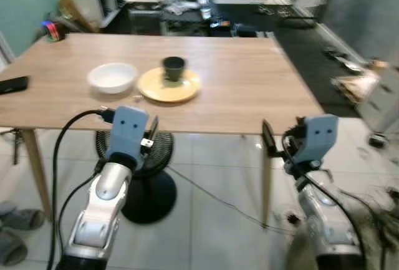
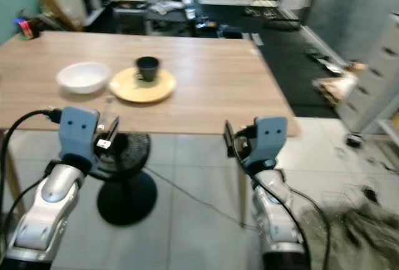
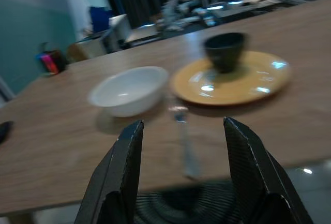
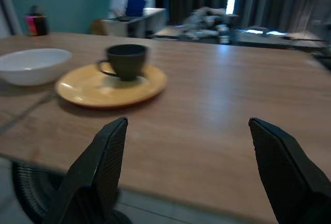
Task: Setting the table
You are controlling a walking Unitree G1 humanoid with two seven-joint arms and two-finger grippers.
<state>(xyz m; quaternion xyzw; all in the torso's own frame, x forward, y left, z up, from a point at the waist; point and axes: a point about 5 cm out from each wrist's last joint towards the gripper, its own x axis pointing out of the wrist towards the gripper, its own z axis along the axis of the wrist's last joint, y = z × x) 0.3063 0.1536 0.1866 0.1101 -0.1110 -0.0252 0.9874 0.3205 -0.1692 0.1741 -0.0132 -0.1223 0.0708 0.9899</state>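
- A wooden table stands ahead of the robot, its near edge running across the head views just beyond both grippers
- On the table's near left part lies a yellow plate, with a dark cup standing upright on it, toward the plate's far side; the cup's handle shows in the right wrist view
- A white bowl sits just left of the plate, close beside it but apart
- A fork lies flat on the wood near the table's near edge, in front of the gap between bowl and plate, its tined end pointing toward the dishes; it is blurred and touches neither of them
- The left gripper is held up at the near edge of the table, below the bowl and plate in the head views, its two black fingers spread apart with nothing between them; in its wrist view the fork lies in line with the gap
- The right gripper is raised near the table's near right corner, beside the table leg, fingers spread wide and holding nothing
- A dark flat object lies at the table's left edge, and a small red and blue item sits at the far left corner
- Under the table a black floor fan stands on a round base on the pale tiled floor
- Grey slippers lie on the floor at the near left
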